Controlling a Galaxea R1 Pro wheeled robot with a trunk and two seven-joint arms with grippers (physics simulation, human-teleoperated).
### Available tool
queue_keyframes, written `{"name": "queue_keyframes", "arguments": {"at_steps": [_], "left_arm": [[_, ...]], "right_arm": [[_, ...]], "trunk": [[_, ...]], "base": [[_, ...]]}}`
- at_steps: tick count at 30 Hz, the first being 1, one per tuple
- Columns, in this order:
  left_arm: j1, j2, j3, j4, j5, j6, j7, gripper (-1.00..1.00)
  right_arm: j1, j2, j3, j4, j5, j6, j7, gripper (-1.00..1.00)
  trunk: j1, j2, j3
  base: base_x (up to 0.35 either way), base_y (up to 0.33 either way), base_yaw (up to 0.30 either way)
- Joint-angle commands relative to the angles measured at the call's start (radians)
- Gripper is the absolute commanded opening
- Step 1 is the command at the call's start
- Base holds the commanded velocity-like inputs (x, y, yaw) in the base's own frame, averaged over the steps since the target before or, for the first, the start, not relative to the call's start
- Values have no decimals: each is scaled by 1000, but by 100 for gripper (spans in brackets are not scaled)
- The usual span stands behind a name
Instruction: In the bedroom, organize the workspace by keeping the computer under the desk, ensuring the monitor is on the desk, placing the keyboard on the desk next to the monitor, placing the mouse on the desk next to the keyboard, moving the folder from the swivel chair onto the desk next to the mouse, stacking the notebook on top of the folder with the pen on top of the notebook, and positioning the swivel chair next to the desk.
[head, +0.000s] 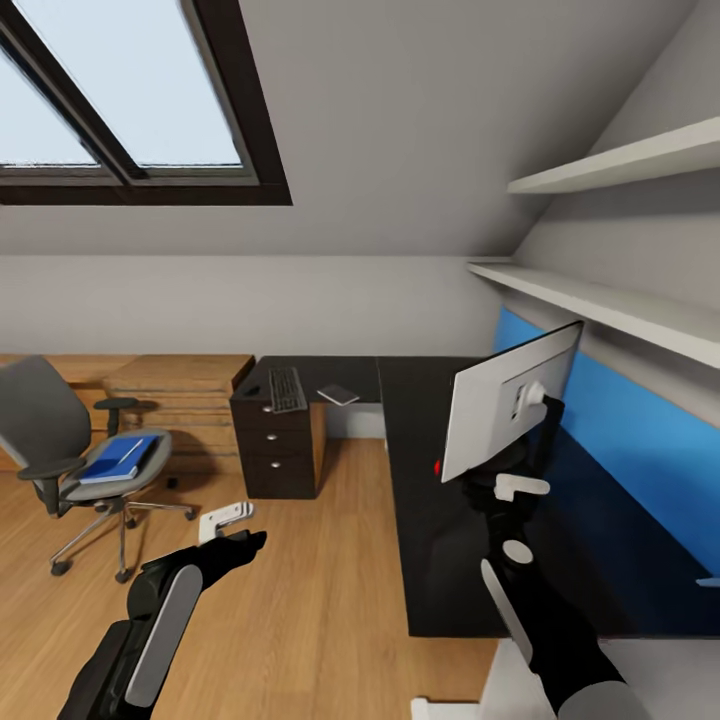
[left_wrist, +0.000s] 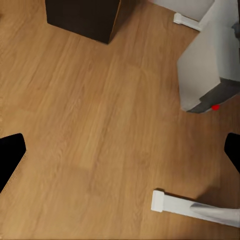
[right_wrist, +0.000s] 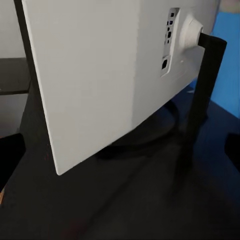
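The monitor (head: 505, 400) stands on the black desk (head: 440, 580) with its grey-white back (right_wrist: 100, 75) towards me. My right gripper (head: 507, 472) is open just behind its stand (right_wrist: 202, 100), touching nothing. The keyboard (head: 286, 390) and the small notebook (head: 338, 394) lie on the desk's far wing. At the left, the blue folder (head: 120, 458) rests on the seat of the swivel chair (head: 45, 425). My left gripper (head: 245, 545) hangs open and empty over the floor. A grey-white box with a red light, apparently the computer (left_wrist: 202, 65), stands between white desk feet (left_wrist: 187, 205). The mouse is just left of the keyboard, and the pen seems to lie on the folder.
A black drawer unit (head: 272, 450) holds up the desk's far wing. A wooden chest (head: 180, 400) stands behind the chair. Two white shelves (head: 620, 300) and a blue wall panel (head: 640, 440) run above the desk's right side. Open wood floor (head: 300, 600) lies between chair and desk.
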Motion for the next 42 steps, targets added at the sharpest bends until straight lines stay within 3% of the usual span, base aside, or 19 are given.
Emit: {"name": "queue_keyframes", "arguments": {"at_steps": [1,10,17,24,42], "left_arm": [[-1,0,-2,2,11,2,9,100],[-2,0,-4,58,10,1,7,100],[-1,-2,-4,71,10,1,7,100],[-1,-1,-5,72,9,0,7,100],[-1,-5,-12,71,10,-1,7,100]], "right_arm": [[-1,-1,6,-1,-4,4,-27,100],[-1,-1,20,-2,0,-12,-57,100],[2,-2,76,-1,17,-61,-146,100],[6,-2,97,0,48,-68,-195,100],[10,-2,101,0,58,-70,-206,100]], "trunk": [[1,-1,-2],[1,-1,-2],[1,-1,-2],[1,-1,-2],[1,-1,-2]], "base": [[264,236,0],[106,95,0],[10,10,0],[112,141,0],[148,88,0]]}}
